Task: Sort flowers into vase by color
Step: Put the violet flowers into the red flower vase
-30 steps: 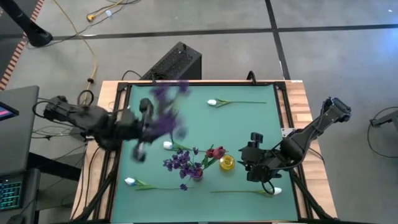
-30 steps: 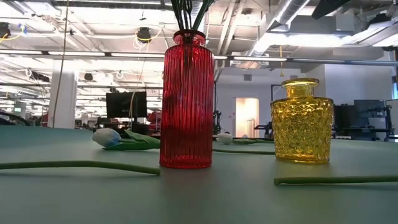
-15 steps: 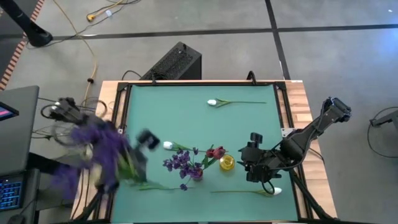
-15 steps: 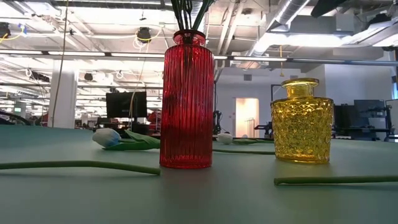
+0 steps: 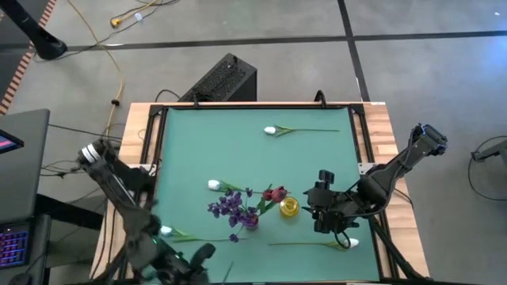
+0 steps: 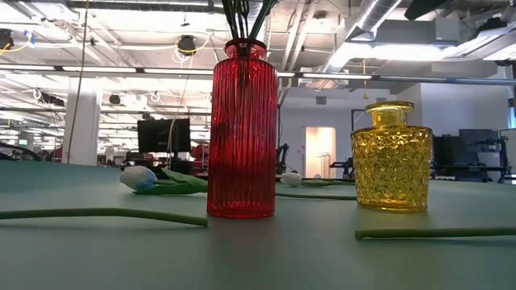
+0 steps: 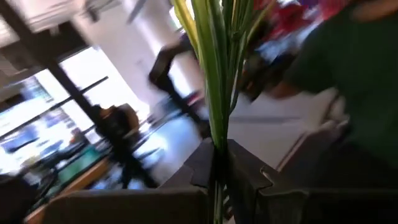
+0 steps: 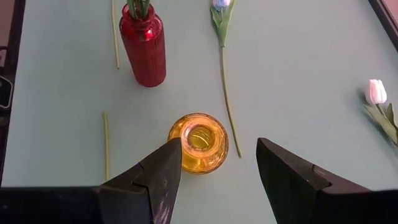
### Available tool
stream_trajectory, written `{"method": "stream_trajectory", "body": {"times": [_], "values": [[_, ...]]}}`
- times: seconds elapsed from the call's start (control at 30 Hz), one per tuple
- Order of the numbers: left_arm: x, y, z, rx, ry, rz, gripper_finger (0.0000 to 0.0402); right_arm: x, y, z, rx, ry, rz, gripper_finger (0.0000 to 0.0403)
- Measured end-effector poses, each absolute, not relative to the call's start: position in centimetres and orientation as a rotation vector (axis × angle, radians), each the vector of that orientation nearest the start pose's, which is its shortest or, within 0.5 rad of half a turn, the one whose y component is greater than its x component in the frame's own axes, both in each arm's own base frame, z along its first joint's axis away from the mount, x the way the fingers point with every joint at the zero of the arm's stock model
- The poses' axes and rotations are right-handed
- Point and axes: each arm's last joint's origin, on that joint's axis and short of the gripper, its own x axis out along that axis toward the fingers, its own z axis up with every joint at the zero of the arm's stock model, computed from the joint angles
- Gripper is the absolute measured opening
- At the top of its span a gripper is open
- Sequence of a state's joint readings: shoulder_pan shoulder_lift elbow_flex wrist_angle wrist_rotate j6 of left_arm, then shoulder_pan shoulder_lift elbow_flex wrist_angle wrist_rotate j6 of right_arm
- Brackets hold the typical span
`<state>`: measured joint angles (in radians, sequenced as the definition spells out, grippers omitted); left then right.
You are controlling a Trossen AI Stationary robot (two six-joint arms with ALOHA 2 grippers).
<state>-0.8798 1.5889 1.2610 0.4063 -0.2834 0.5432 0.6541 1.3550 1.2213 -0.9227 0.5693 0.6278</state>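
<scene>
L gripper: we see it clenched on a bunch of green stems that run up btwn its two dark fingers; blooms are cut off in the wrist view. In the high view this arm sits at the table's front-left corner, partly off the mat, blurred.
R gripper: fingers spread apart, nothing btwn them, hovering well above the table; in the high view it sits right of the yellow vase, toward the table's right side.
Red vase: upright near mat centre, dark stems in its neck; in the high view we see purple blooms and a maroon one over it.
Yellow vase, low view: upright, just beside the red vase, not touching, no stems in it.
White flowers on mat: one near the far edge, lying flat; one behind the red vase; one front-left; one front-right w/ stem running left.
Low view: green stems lie flat in front of both vases; a white bud w/ leaves lies behind, left of the red vase.
</scene>
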Motion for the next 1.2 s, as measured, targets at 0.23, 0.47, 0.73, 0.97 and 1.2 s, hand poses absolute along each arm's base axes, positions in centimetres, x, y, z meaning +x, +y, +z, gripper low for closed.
{"method": "stream_trajectory", "body": {"times": [0.23,0.47,0.73,0.97,1.2], "values": [[26.9,-30.0,31.7,0.505,-0.233,-0.371,0.0013,22.1,14.9,30.0,-0.051,0.855,-0.194,0.0234],[30.5,-28.5,28.7,0.539,-0.126,-0.175,0.0013,24.1,16.4,28.6,-0.106,0.825,-0.156,0.0234],[31.1,-27.7,28.4,0.588,-0.071,-0.049,0.0013,23.7,19.1,27.1,-0.213,0.678,-0.044,0.0234],[31.2,-27.5,28.1,0.617,-0.031,-0.018,0.0013,24.3,19.3,23.0,-0.103,0.393,0.040,0.0234],[31.7,-26.0,27.0,0.618,-0.039,0.026,0.0013,25.9,18.5,21.7,-0.070,0.332,0.038,0.0234]]}}
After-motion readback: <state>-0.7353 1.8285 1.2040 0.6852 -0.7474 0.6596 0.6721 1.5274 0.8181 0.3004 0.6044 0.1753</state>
